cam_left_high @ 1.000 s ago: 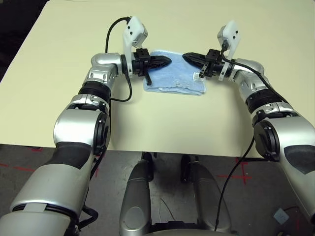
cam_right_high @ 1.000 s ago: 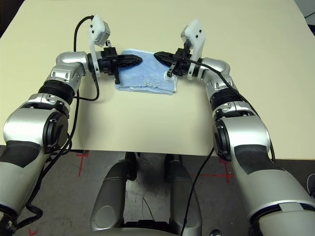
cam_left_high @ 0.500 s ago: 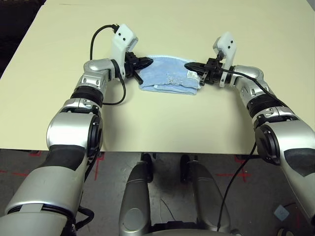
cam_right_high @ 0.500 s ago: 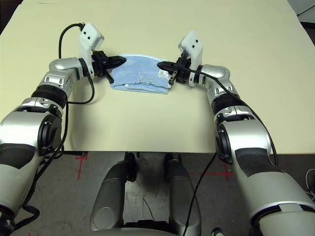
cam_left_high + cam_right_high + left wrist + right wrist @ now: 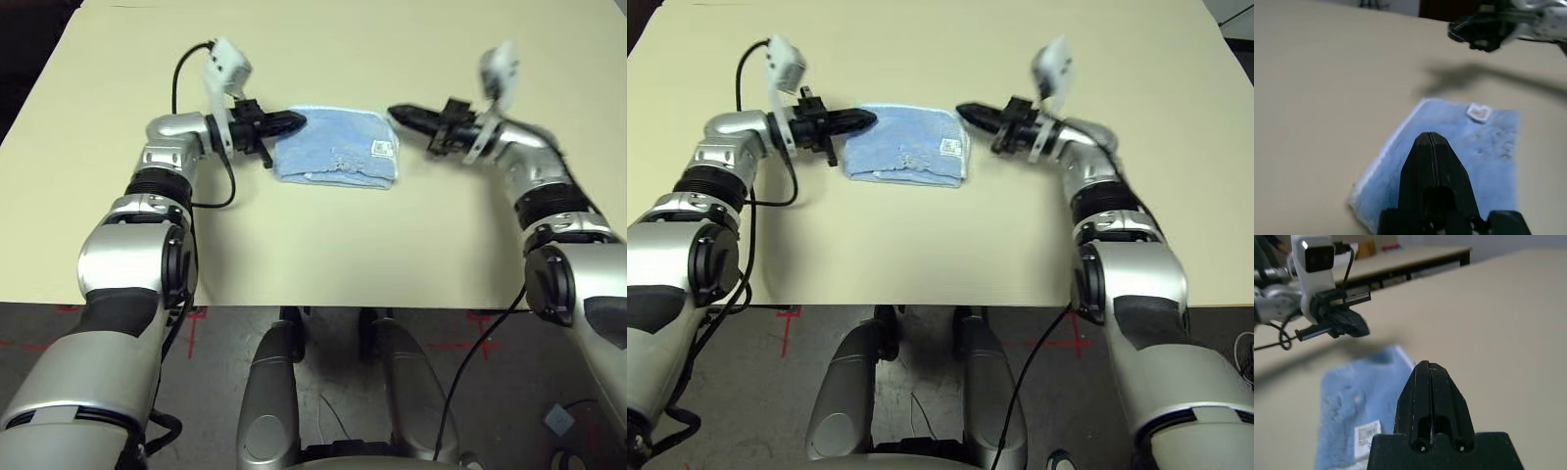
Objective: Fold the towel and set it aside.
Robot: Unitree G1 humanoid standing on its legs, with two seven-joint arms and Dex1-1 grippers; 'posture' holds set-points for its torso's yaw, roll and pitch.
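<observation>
Looking down from the left eye view, I saw the towel (image 5: 338,157) lying folded into a blue rectangle in the upper middle of the frame, on a cream table (image 5: 313,245). Its near edge showed stacked layers, and a white tag (image 5: 382,149) sat near its right edge. The left gripper (image 5: 297,121) hung at the towel's upper left corner, fingers pressed together with nothing between them; whether the tip touched the cloth I could not tell. The right gripper (image 5: 395,113) hovered just off the upper right corner, likewise closed and empty. Bare tabletop stretched wide below the towel and out to both sides.

The right eye view showed the same layout: towel (image 5: 906,155) centre top, left gripper (image 5: 868,118) at its left corner, right gripper (image 5: 962,111) a little clear of the right one.

From the left wrist view, the closed black fingers (image 5: 1433,166) pointed over the towel (image 5: 1484,161), whose white-stitched edge ran down toward the lower left. The tag (image 5: 1478,112) lay near the far edge, and the other gripper (image 5: 1452,32) hung beyond, upper right.

From the right wrist view, the shut fingers (image 5: 1429,396) rose over the towel (image 5: 1356,406), with the tag (image 5: 1370,435) at lower left and open table on the right.
</observation>
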